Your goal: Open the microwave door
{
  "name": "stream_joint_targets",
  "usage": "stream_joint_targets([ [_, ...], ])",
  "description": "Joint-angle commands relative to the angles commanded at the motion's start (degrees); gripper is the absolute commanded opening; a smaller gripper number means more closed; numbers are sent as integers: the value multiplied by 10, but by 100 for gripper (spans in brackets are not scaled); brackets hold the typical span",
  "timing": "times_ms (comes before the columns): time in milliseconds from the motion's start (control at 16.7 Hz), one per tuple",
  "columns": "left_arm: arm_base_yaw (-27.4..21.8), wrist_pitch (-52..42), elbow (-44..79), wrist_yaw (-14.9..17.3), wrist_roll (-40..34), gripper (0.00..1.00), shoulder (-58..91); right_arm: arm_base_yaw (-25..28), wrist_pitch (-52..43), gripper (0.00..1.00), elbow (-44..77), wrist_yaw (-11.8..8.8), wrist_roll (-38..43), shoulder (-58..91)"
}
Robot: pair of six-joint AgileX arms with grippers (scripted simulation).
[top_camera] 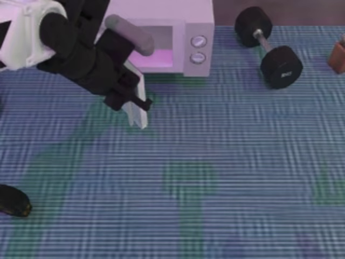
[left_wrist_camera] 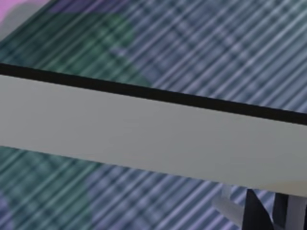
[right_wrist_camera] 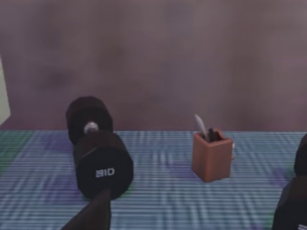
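Observation:
The pale lavender microwave (top_camera: 161, 11) stands at the table's back, its two silver knobs (top_camera: 198, 48) facing the front. The microwave door (top_camera: 138, 108) is swung out toward the front, showing the lit pinkish cavity (top_camera: 159, 54). My left gripper (top_camera: 126, 97) is at the door's free edge, shut on its slim handle. In the left wrist view the door (left_wrist_camera: 144, 129) crosses the picture as a pale band with a black edge, and one dark fingertip (left_wrist_camera: 254, 215) shows beside the grey handle (left_wrist_camera: 225, 206). My right gripper (right_wrist_camera: 192, 220) is out of the top view, open, facing the dumbbell.
A black dumbbell (top_camera: 268, 46) lies right of the microwave, also seen close by in the right wrist view (right_wrist_camera: 100, 158). A brown pen holder (top_camera: 338, 56) stands at the far right edge. A dark rounded object (top_camera: 13, 200) sits at the left edge.

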Motion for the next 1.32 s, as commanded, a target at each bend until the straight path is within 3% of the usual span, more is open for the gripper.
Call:
stream_joint_targets([
  [840, 0, 0, 0, 0, 0, 0, 0, 0, 0, 100, 0, 0, 0, 0],
  [1320, 30, -18, -16, 40, 77, 0, -12, 0, 0, 100, 0, 0, 0, 0],
])
